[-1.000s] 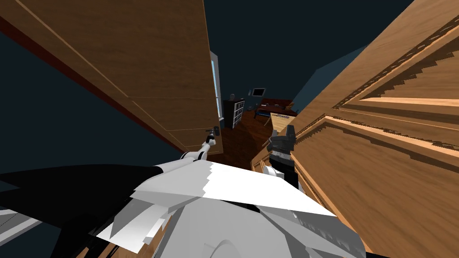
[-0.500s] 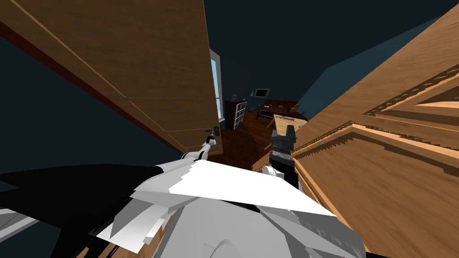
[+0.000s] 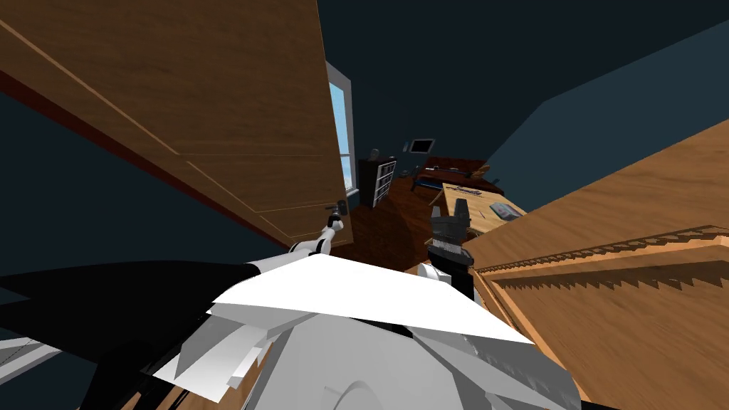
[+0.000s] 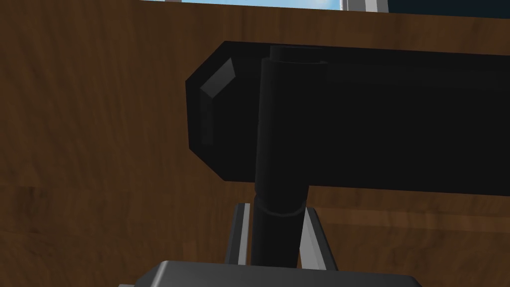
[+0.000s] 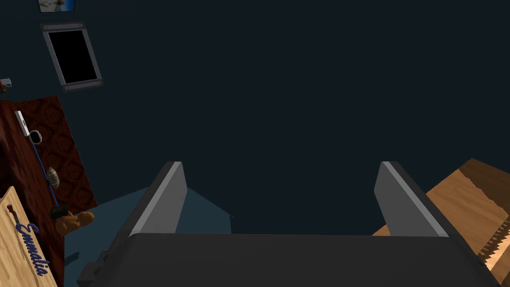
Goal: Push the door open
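Task object: the door [image 3: 235,142], a dark brown wooden panel, stands on my left side in the head view. Its free edge faces the gap in the middle.
Handle: a black lever handle [image 4: 348,114] sits on the door face close to that free edge.
Left gripper [image 4: 275,209]: clamped. Both fingers press the sides of the handle's round stem, and the lever bar lies crosswise above them.
Right gripper [image 5: 280,164]: fingers wide apart, nothing between them. It points into the gap, beside a carved wooden panel [image 3: 626,285] on my right.
Key relation: the door face lies directly ahead of the left gripper, just beyond the handle. The lever's long axis runs parallel to the door face and across the gripper's reach line.
Nearer arm: the left, already on the handle; the right is well apart from the door.
Door state, judged: partly open, since a window [image 3: 342,135] and floor [image 3: 384,228] show past the free edge.
Next move, judged: push along the left gripper's own axis, into the door face.
Risk, judged: the stem may slip from the thin fingers as the door turns.
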Available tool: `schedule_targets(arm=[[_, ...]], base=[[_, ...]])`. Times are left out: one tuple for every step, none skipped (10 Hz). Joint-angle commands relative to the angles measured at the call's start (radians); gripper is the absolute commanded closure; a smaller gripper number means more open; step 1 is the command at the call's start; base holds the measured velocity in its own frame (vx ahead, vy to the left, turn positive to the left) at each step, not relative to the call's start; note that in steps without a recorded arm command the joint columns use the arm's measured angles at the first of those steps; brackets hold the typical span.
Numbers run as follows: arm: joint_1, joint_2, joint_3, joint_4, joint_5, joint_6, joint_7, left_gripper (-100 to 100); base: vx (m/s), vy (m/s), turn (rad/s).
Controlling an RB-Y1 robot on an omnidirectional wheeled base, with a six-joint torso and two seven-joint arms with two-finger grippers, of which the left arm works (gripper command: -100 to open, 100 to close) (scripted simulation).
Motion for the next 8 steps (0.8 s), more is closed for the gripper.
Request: schedule_targets(arm=[[-0.002, -0.011, 0.026, -0.010, 0.007, -0.001, -0.031, 100], [-0.004, -0.016, 0.040, -0.009, 0.011, -0.004, -0.046, 100], [-0.007, -0.021, 0.052, -0.009, 0.015, -0.007, -0.059, 100], [-0.010, -0.028, 0.066, -0.008, 0.020, -0.011, -0.074, 100], [-0.011, -0.032, 0.074, -0.008, 0.022, -0.013, -0.083, 100], [-0.004, -0.034, 0.067, -0.007, 0.020, -0.008, -0.075, 100], [-0.006, -0.024, 0.087, -0.008, 0.029, -0.015, -0.088, 100], [-0.006, -0.020, 0.098, -0.009, 0.033, -0.017, -0.094, 100]], base=[[0.148, 0.001, 0.084], [0.189, -0.007, 0.091], [0.199, -0.031, 0.083], [0.216, -0.020, 0.110], [0.200, -0.014, 0.075], [0.086, -0.004, 0.027], [0.130, -0.012, 0.023], [0.213, -0.010, 0.048]])
